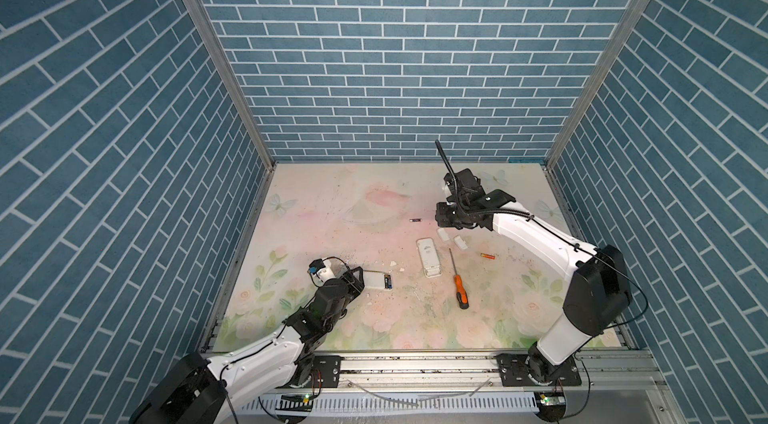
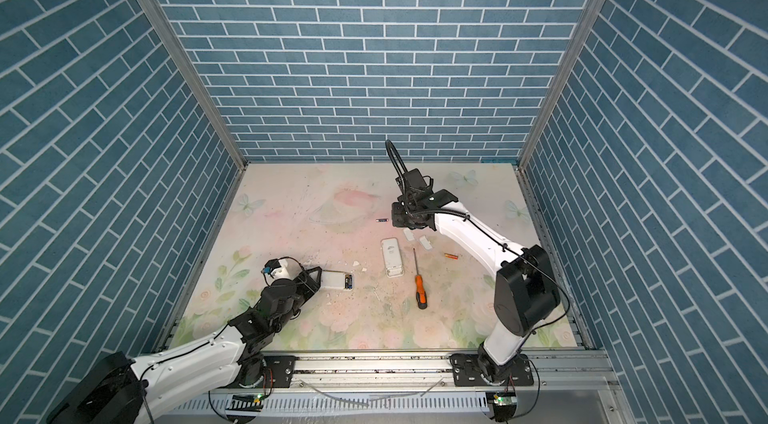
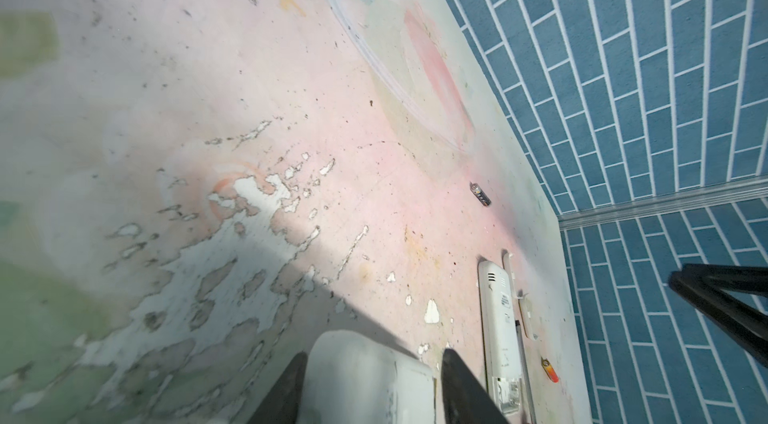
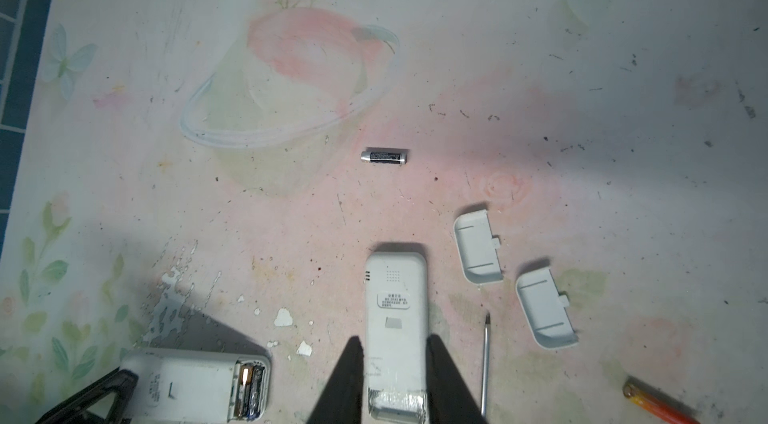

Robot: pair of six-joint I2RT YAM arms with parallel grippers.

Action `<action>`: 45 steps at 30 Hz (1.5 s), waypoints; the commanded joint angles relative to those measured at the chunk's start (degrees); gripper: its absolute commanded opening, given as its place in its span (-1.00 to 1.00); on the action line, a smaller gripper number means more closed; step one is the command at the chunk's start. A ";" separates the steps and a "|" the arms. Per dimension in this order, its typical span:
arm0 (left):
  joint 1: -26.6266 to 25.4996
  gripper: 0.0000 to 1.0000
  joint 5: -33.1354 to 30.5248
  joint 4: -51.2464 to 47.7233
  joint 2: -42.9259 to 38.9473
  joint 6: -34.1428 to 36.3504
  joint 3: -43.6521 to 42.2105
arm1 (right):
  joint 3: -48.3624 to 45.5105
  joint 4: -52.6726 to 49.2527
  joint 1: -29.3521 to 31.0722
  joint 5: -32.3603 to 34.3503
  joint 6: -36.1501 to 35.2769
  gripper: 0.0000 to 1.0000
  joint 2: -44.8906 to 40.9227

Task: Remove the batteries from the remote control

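A white remote control (image 1: 374, 280) lies at the left, back up, with two batteries (image 4: 249, 390) showing in its open compartment. My left gripper (image 3: 374, 353) is open, its fingers on either side of that remote's other end. A second white remote (image 1: 428, 256) lies in the middle with its compartment (image 4: 397, 401) bare. A black battery (image 1: 415, 219) and an orange-gold one (image 1: 487, 255) lie loose on the mat. My right gripper (image 4: 394, 338) hangs above the mat near the covers, open and holding nothing; the middle remote shows far below between its fingers.
Two small white covers (image 4: 478, 249) (image 4: 546, 307) lie beside the middle remote. An orange-handled screwdriver (image 1: 462, 296) lies to its right, tip towards the back. The floral mat (image 1: 332, 210) is worn and chipped; blue brick walls close three sides.
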 commanded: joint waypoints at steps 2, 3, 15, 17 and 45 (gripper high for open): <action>-0.29 0.04 -1.51 -3.21 -0.10 -0.79 -1.32 | -3.27 -3.08 0.97 2.34 1.41 -0.43 -3.74; -0.29 0.05 -1.61 -3.22 0.17 -0.95 -1.38 | -3.62 -3.34 1.17 2.61 1.54 -0.43 -4.28; -0.29 0.12 -2.03 -3.10 6.20 -2.36 -0.16 | -6.39 -10.17 4.14 3.84 3.41 -0.42 -9.21; -0.29 0.13 -2.20 -4.90 5.88 -2.92 0.38 | -7.96 -12.70 5.16 4.42 4.43 -0.36 -10.76; -0.22 0.23 2.41 -33.57 4.46 -0.69 23.72 | -33.63 -7.50 13.07 -0.25 19.42 -0.06 -15.13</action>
